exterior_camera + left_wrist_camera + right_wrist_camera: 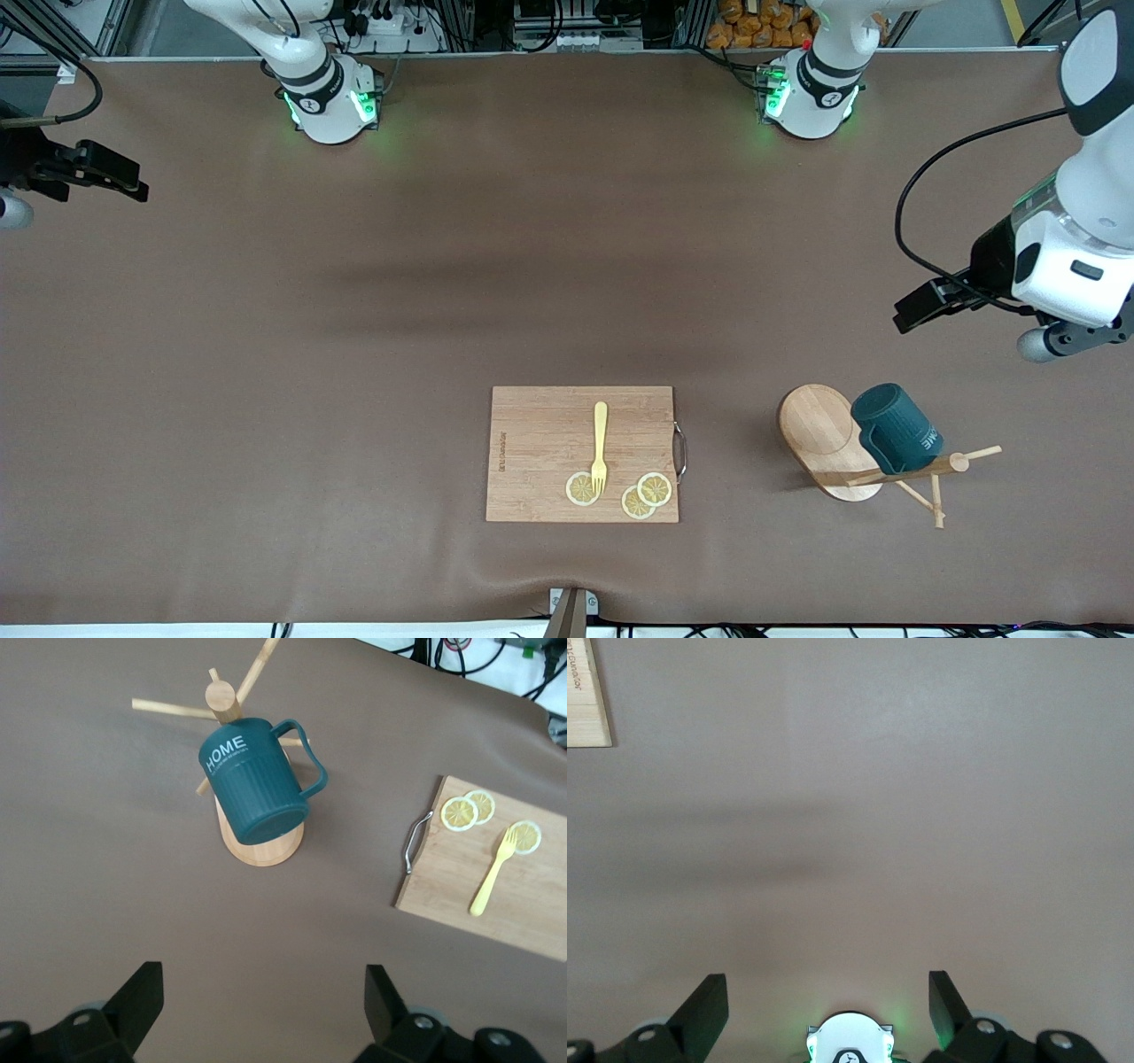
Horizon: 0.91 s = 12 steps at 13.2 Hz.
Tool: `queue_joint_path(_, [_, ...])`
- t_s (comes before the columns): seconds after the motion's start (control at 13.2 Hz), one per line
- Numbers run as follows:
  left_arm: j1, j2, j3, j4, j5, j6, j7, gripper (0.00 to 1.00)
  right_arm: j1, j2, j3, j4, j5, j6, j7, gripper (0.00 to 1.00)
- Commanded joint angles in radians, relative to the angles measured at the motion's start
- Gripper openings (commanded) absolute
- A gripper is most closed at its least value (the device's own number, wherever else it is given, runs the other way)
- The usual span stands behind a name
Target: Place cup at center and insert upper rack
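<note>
Left end effector (257, 1010) hovers wide open, empty, above the brown worktop (354, 354) near the dark teal ribbed cup (897, 428) hanging on the light wooden pegged upper rack (824, 434); right end effector (824, 1005) waits, open too.

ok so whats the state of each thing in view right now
cup: hung upside down on the upper rack
upper rack: upright on the table, toward the left arm's end
cutting board: flat on the table
fork: lying on the board, tines on a lemon slice
lemon slices: flat on the board
left gripper: open, above the table by the rack
right gripper: open, waiting over bare table
</note>
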<state>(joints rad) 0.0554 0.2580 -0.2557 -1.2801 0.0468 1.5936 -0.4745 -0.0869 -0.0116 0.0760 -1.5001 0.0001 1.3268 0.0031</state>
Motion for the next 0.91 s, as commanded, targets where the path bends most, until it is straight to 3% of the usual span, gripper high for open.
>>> queue_joint_path(0.0, [-0.009, -0.097, 0.065, -0.083, 0.016, -0.015, 0.094, 1.0, 0.004, -0.005, 0.004, 0.008, -0.017, -0.009, 0.012, 1.0])
queue_joint_path(0.15, [-0.049, -0.182, 0.15, -0.18, 0.013, -0.017, 0.181, 1.0, 0.004, -0.005, 0.002, 0.008, -0.017, -0.009, 0.012, 1.0])
queue_joint_path(0.61, [-0.049, -0.368, 0.184, -0.395, -0.004, -0.026, 0.206, 1.0, 0.01, -0.005, 0.004, 0.006, -0.018, -0.009, 0.012, 1.0])
queue_joint_path(0.84, [-0.052, -0.378, 0.184, -0.394, -0.005, -0.04, 0.218, 1.0, 0.012, -0.005, 0.004, 0.006, -0.02, -0.009, 0.012, 1.0])
